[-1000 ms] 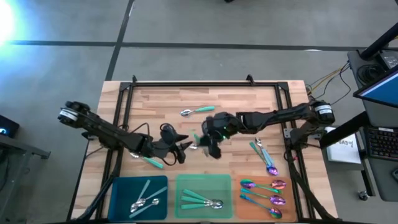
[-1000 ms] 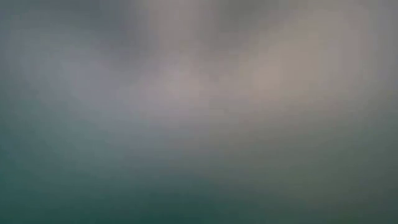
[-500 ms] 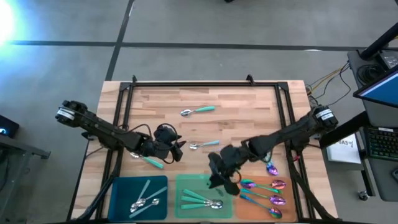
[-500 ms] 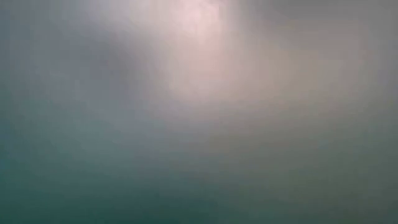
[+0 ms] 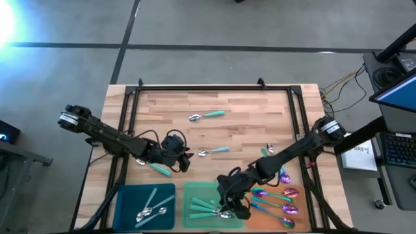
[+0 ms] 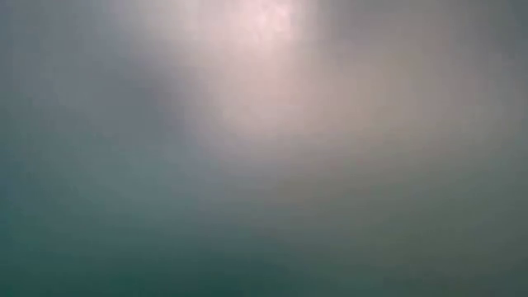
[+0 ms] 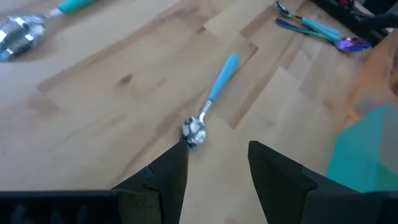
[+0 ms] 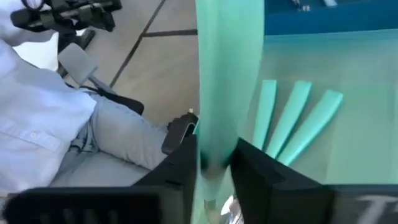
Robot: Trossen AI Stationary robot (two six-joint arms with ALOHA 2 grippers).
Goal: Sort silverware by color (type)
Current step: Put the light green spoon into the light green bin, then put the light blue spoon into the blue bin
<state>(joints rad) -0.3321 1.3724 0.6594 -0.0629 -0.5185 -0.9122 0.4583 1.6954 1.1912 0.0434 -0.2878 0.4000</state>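
Observation:
My right gripper hovers over the green tray, shut on a teal-green-handled spoon. Three like spoons lie in that tray. My left gripper is open and low over the table, its fingers just short of the bowl of a blue-handled spoon lying flat on the wood. Loose spoons also lie at the far middle, beside the left gripper and on the right. The low view shows only blur. My right gripper pinches the teal-green spoon's handle between its two fingers. The handle runs forward past the fingertips, along them. The spoon is lifted clear above the green tray; its bowl end is hidden by the gripper.
The blue tray holds silver-bowled spoons; the orange tray holds several iridescent ones. All three trays sit along the near edge. A black frame borders the table. A seated person shows beyond the near edge in the right wrist view.
My right gripper has travelled from the table's middle toward the near edge, carrying the teal-green spoon, and now stands over the green tray. The blue-handled spoon it had covered shows in the middle. My left gripper has stayed almost where it was.

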